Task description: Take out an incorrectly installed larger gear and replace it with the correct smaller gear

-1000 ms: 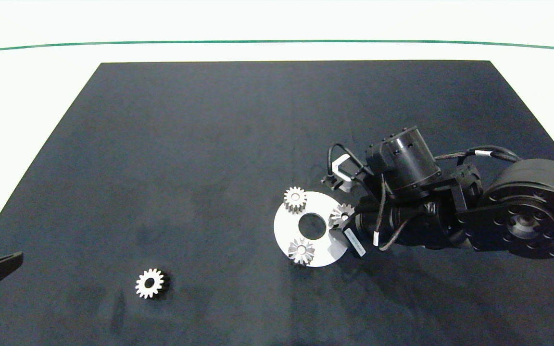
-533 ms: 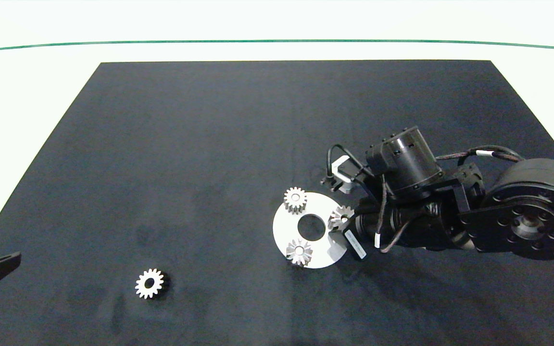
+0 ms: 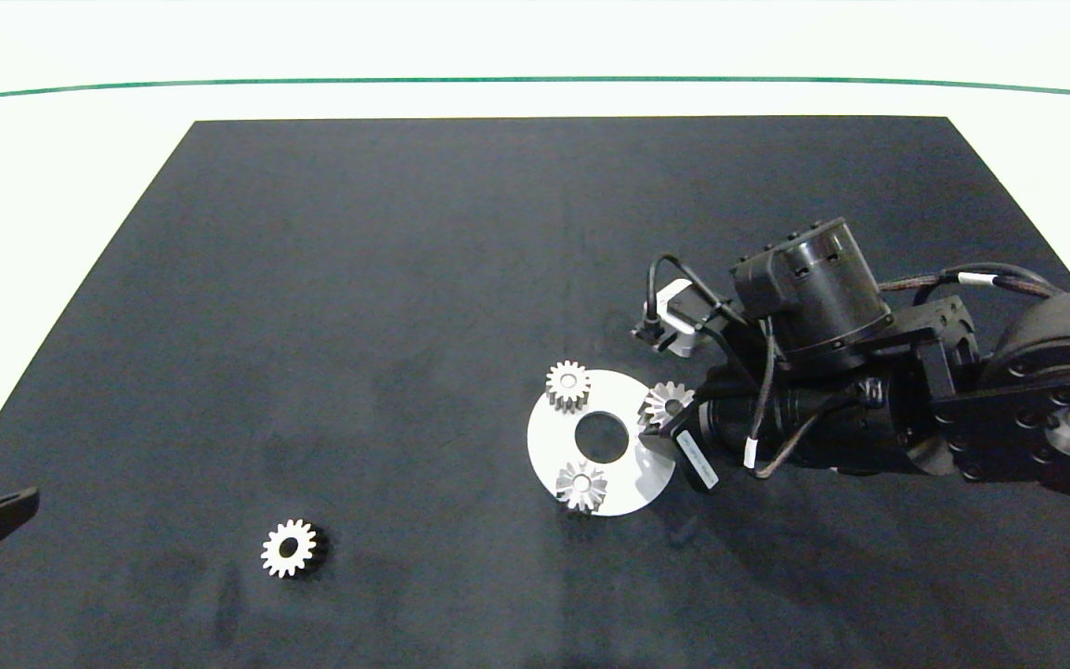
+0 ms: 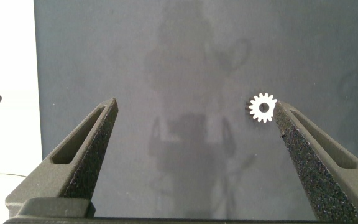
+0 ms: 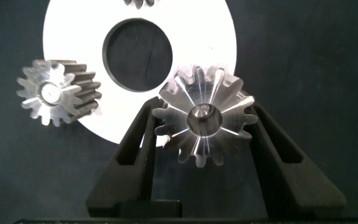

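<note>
Right gripper (image 5: pixel 205 134) sits at the right edge of the white disc (image 3: pixel 549 446), its two fingers closed against the sides of the larger gear (image 5: pixel 204 115), which looks pinched between them and seems to hang partly off the disc's rim, tilted a little. Whether it has fully cleared whatever it sat on, I cannot tell from here.

Going from big to small, the tabletop (image 3: pixel 405 279) under the dark mat gives plenty of bare room, so setting the gear down should be easy. The disc is the first worry: it lies loose on the mat, and if the gear catches while being pulled away, the whole disc could drag or tip, upsetting the two other gears on it, one at the far side (image 3: pixel 568 385) and one at the near side (image 3: pixel 581 485).

Next worry is the grip itself. The fingers bear on pointed teeth, not on flat faces, so the gear could pivot or slip out, and drop back onto the disc or roll off across the mat.

The left gripper (image 4: pixel 191 124) hangs wide open and empty over the near left corner of the mat. The smaller gear (image 3: pixel 290 547) lies flat there, well apart from the disc, just by one finger in the left wrist view. If that gripper comes down off-centre, a finger could land on the gear and shove it aside.
</note>
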You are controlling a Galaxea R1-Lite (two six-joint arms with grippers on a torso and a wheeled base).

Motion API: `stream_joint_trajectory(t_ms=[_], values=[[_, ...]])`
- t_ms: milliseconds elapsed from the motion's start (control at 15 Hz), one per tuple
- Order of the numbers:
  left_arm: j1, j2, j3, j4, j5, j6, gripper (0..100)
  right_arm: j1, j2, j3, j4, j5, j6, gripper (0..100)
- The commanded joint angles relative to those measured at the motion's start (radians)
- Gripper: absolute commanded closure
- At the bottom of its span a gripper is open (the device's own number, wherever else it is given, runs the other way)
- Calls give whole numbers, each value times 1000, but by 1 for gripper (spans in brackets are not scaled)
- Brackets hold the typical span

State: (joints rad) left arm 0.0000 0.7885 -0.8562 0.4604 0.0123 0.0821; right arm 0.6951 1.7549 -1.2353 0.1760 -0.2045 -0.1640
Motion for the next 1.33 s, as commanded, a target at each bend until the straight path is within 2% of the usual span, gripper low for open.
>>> stream_joint_trajectory(t_ms=[67, 400, 533, 733, 800, 867, 933, 1067, 1333], values=[[2, 1, 2, 3, 1, -1, 0, 11, -41, -3, 4, -1, -2, 72], [5, 3, 3, 4, 3, -1, 0, -3, -129, 10, 22, -6, 5, 72], [5, 5, 3, 3, 3, -1, 0, -77, -158, 19, 43, -12, 5, 72], [5, 8, 5, 4, 5, -1, 0, -235, -192, 31, 56, -12, 1, 72], [5, 8, 5, 4, 5, -1, 0, -259, -195, 33, 63, -7, 0, 72], [5, 6, 6, 4, 5, -1, 0, -309, -206, 39, 77, 4, 1, 72], [5, 6, 8, 4, 5, -1, 0, -362, -210, 50, 80, 33, 1, 72], [5, 6, 9, 4, 5, -1, 0, -422, -212, 68, 79, 60, 3, 72], [6, 6, 14, 4, 5, -1, 0, -488, -198, 85, 74, 89, 11, 72]])
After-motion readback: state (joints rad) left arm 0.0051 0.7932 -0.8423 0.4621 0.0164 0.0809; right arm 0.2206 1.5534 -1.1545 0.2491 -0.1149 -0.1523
